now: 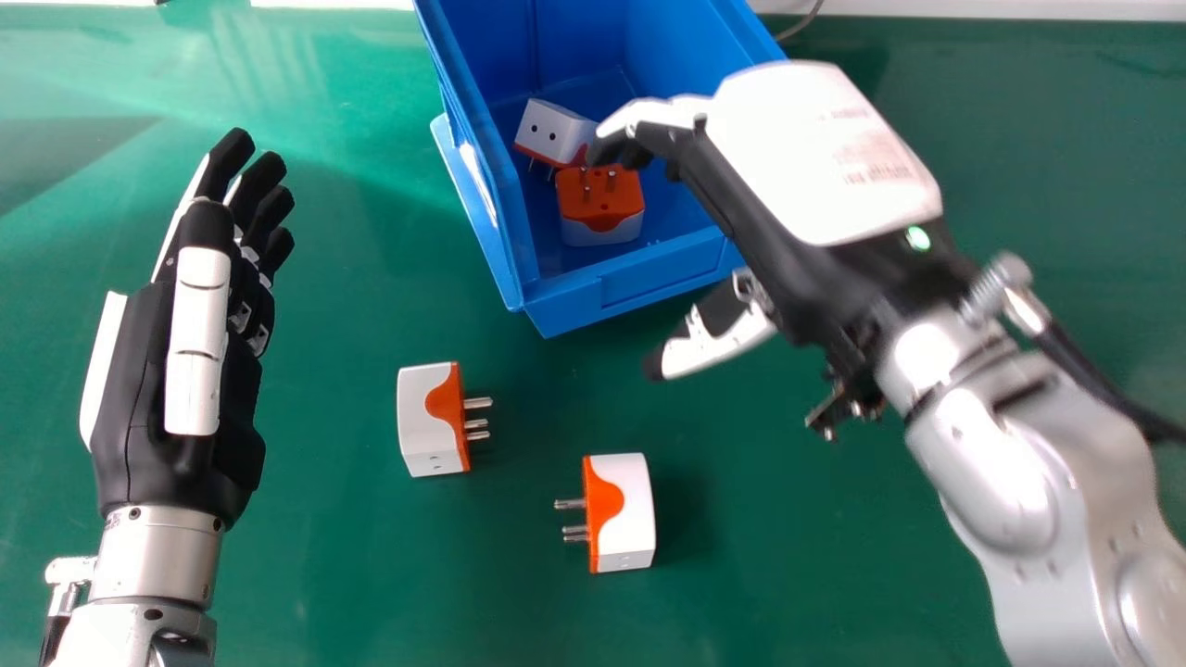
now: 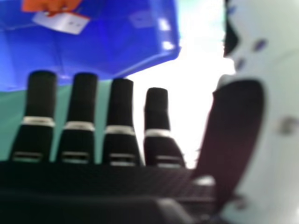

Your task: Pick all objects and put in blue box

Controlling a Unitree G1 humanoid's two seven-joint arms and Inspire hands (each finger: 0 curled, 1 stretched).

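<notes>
Near plug (image 1: 628,509) is on the table (image 1: 324,574), just left of centre in front of the robot's right arm, prongs (image 1: 574,534) pointing left. Second plug (image 1: 422,417) sits a bit farther out and to its left, prongs pointing right. The two are apart. Left hand (image 1: 130,398) idle at the left of the head view, fingers extended, nothing in it.

Right hand (image 1: 806,153) is over the box's near right corner: fingers (image 2: 84,102) close to straight, thumb (image 1: 718,347) well spread, no load. Fingertips over the inside of the box, thumb outside the front wall.

Blue box (image 1: 639,287) is beyond the loose plugs. Two in it: orange plug (image 1: 600,199), prongs up, and behind it white plug (image 1: 554,130), sockets up. Can't tell if those two touch.

My read: between place and pick, about half done. Next: bring the right hand clear of the wall, then down to the near plug. Straddle the shell, not the prongs, close, check the grip, lift above the wall. Risk: a skewed grip on the prong side tips it, or prongs snag the rim.
</notes>
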